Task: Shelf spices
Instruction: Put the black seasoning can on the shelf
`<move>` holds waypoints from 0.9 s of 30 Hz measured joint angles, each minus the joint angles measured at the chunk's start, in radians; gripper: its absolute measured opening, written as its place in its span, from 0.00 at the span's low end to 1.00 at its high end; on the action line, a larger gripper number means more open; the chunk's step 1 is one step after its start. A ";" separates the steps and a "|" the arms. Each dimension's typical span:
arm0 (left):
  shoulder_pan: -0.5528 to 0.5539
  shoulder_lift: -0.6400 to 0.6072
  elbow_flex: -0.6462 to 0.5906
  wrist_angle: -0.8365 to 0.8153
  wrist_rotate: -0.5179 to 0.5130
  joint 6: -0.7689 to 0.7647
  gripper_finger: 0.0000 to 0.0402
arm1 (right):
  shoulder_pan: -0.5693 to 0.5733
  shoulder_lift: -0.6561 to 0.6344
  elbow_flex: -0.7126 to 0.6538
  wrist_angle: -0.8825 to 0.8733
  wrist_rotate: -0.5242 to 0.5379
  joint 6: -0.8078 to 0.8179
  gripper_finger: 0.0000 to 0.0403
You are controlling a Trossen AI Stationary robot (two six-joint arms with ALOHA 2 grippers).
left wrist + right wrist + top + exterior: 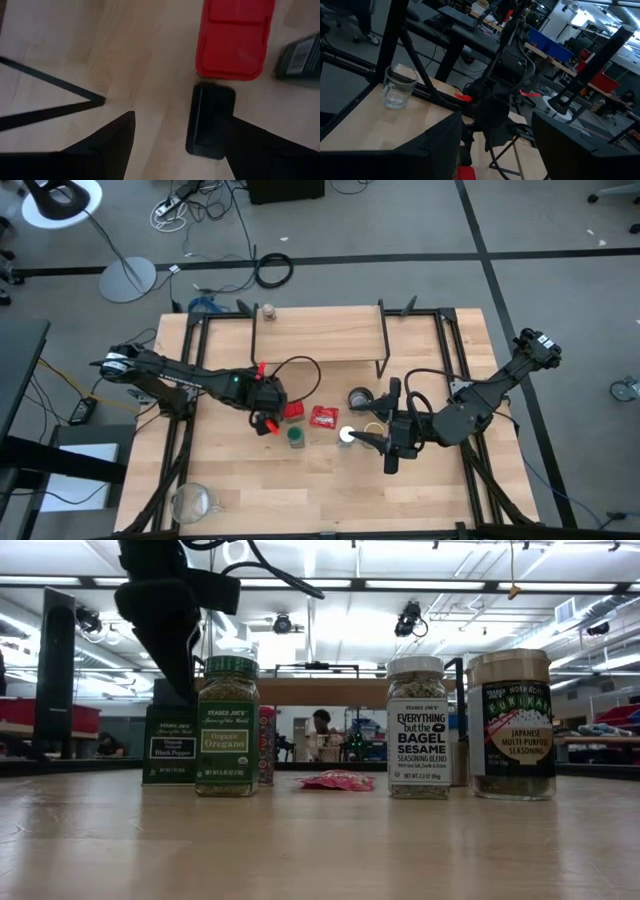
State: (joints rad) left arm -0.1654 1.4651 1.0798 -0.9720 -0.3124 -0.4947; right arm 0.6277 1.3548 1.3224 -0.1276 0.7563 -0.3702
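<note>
Tabletop (330,490) and contents, light wood, black frame rails

Shelf (320,332), plank top on black legs, at far edge, carrying one small jar (268,311) at its left end. Mid-tabletop: dark square tin (268,423), red tin (293,412), green-lidded oregano jar (295,437), flat red packet (324,417), white-capped jar (347,434), tan-lidded jar (373,430), round metal cup (360,398). Glass mug (192,500) at near left corner

Red tin (267,746) mostly hidden behind oregano jar (227,726)
</note>
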 joint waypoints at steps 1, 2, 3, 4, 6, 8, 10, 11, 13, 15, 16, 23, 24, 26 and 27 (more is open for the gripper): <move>-0.003 0.000 0.000 0.010 0.000 -0.011 0.69 | 0.000 0.000 0.000 -0.002 0.000 0.000 0.60; -0.007 0.000 0.000 0.022 0.002 -0.012 0.68 | 0.000 0.000 0.000 -0.003 0.000 0.000 0.60; -0.011 0.000 0.000 0.027 0.004 -0.009 0.68 | 0.000 0.000 0.000 -0.003 0.000 0.000 0.60; -0.014 0.000 -0.002 0.029 0.008 -0.005 0.67 | 0.000 0.000 0.000 -0.002 0.000 0.000 0.60; -0.015 0.002 -0.010 0.046 0.019 0.002 0.67 | 0.000 0.000 0.000 -0.002 0.000 0.000 0.60; -0.015 0.003 -0.023 0.049 0.018 -0.001 0.67 | -0.001 0.000 0.000 -0.001 0.000 0.000 0.60; -0.014 0.003 -0.034 0.065 0.017 -0.007 0.68 | -0.001 0.000 0.000 -0.001 0.000 0.000 0.60; -0.014 0.003 -0.037 0.076 0.017 -0.007 0.68 | -0.001 0.000 0.000 -0.001 0.000 0.000 0.60; -0.014 0.003 -0.039 0.072 0.018 -0.006 0.69 | -0.001 0.000 0.000 -0.001 0.000 0.000 0.60; -0.015 0.003 -0.039 0.081 0.018 -0.002 0.70 | -0.001 0.000 0.000 -0.001 0.000 0.000 0.60; -0.014 0.003 -0.039 0.082 0.018 0.001 0.70 | -0.001 0.000 0.000 -0.001 0.000 0.000 0.60; -0.014 0.003 -0.039 0.080 0.018 0.012 0.70 | -0.002 0.000 0.000 -0.001 0.000 0.001 0.60; -0.014 0.003 -0.039 0.080 0.018 0.012 0.70 | -0.002 0.000 0.000 -0.001 0.000 0.001 0.60; -0.014 0.003 -0.039 0.081 0.018 0.012 0.70 | -0.002 0.000 0.000 -0.001 0.000 0.001 0.60; -0.014 0.003 -0.039 0.083 0.018 0.013 0.70 | -0.002 0.000 0.000 -0.002 0.000 0.001 0.60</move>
State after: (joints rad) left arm -0.1799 1.4685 1.0405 -0.8893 -0.2941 -0.4815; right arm 0.6254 1.3548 1.3224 -0.1291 0.7563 -0.3695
